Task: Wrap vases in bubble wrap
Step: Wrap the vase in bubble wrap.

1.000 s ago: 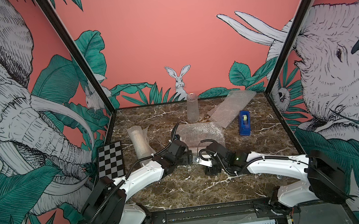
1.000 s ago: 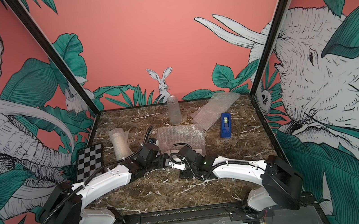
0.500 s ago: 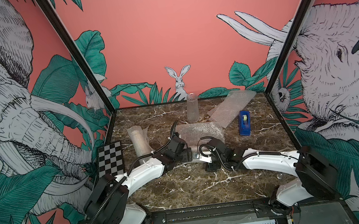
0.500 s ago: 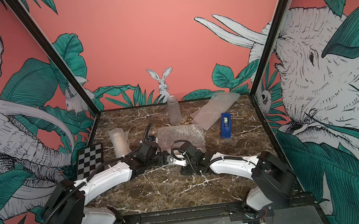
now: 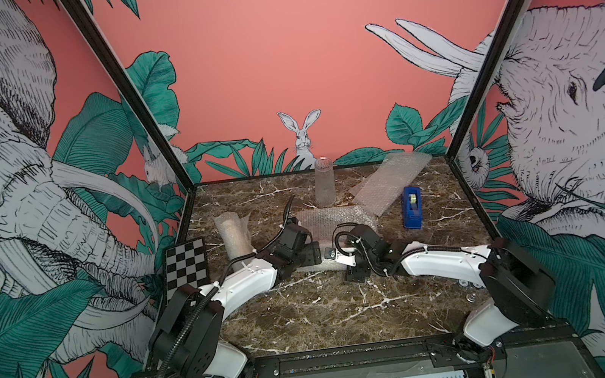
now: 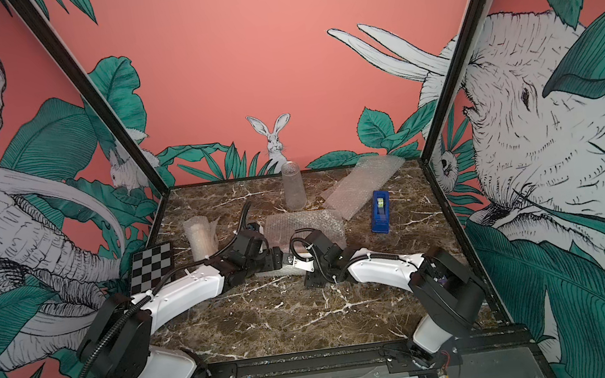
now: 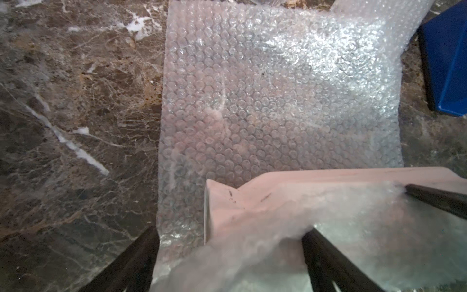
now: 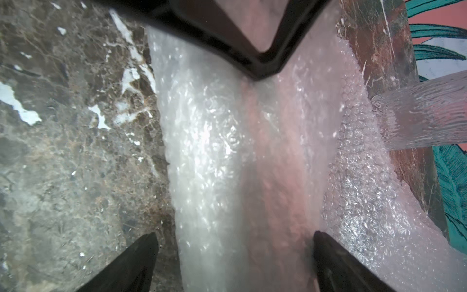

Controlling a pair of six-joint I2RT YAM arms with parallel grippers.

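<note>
A white ceramic vase (image 7: 252,199), smooth-glazed and flared to an angular, notched rim, is pictured lying on its side at the middle of the table. It is laid on a bubble wrap sheet (image 7: 265,88) whose near edge is folded up over the body, so that only the rim end and the far side are bare. The sheet is translucent and rectangular, and is covered in close rows of small round air cells that catch the light. The vase is flanked by the left gripper (image 7: 230,228), whose black tapered fingers are spread wide over the rim end. It is also flanked by the right gripper (image 8: 234,233), which is likewise spread wide with one finger on either side of the covered body. Whether either gripper is pressing on the bundle cannot be told. Behind the sheet a clear glass vase (image 5: 323,185), a cylinder with a rippled surface, is stood upright near the back wall. At the left rear a bubble-wrapped bundle (image 5: 233,233) is seen just beside a black-and-grey checkerboard card (image 5: 187,268). At the right rear a spare bubble wrap sheet (image 5: 391,182) is spread beside a glossy blue tape dispenser (image 5: 412,207). Everything is set on a brown marble-patterned table (image 5: 329,313) veined in white. The table is enclosed by salmon-pink walls (image 5: 276,62) printed with line-drawn elephants, a rabbit and green leaves.
</note>
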